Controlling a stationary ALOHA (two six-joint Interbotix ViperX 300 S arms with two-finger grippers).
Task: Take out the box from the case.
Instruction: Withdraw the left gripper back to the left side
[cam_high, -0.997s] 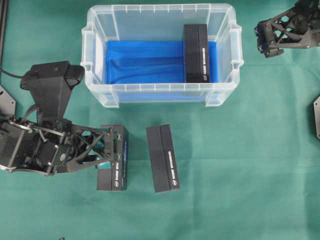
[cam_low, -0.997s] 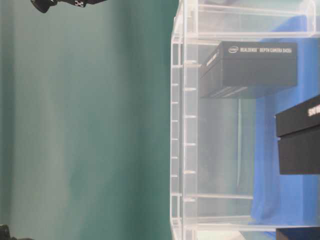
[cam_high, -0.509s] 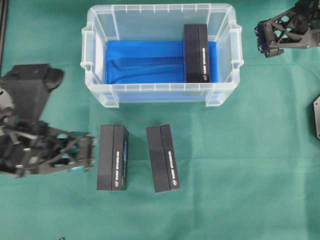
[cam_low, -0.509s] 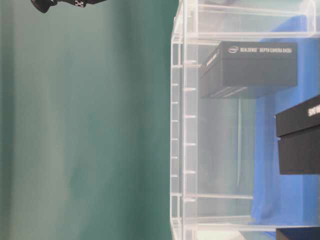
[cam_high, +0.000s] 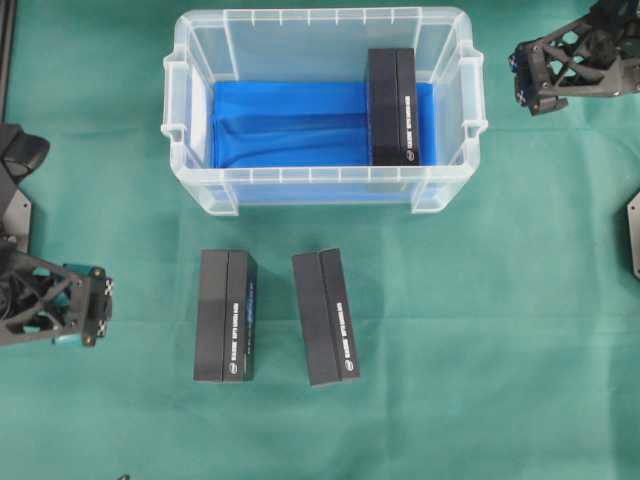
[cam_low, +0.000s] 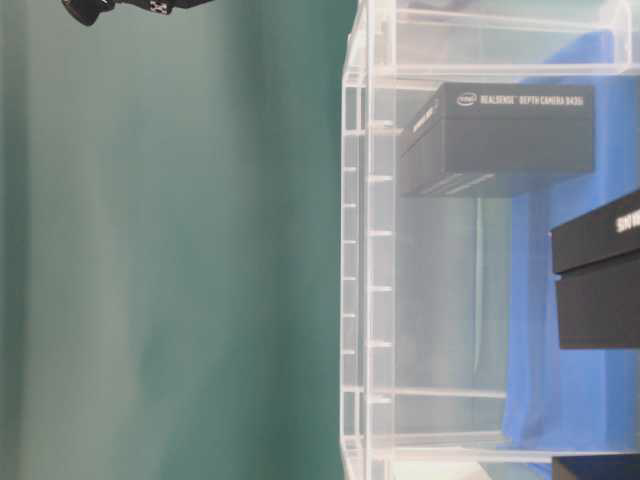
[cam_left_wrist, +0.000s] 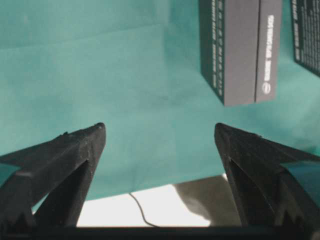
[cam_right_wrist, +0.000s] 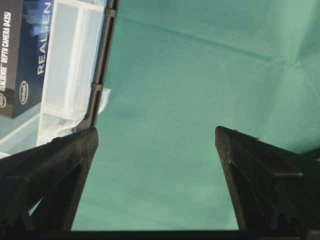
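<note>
A clear plastic rectangular case (cam_high: 190, 170) lined with blue cloth (cam_high: 285, 122) holds one black rectangular box (cam_high: 392, 106) at its right end. Two matching black boxes (cam_high: 225, 316) (cam_high: 325, 316) lie on the green surface (cam_high: 480, 330) below the case. Both the left pincer (cam_high: 98, 306) and the right pincer (cam_high: 520, 78) are apart, empty.

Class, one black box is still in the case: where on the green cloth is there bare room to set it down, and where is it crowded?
Free: the wide green cloth right of the two boxes already out, below the case. Also the strip between the case and those boxes. Crowded: the left edge, where the open left claw sits beside the boxes.
</note>
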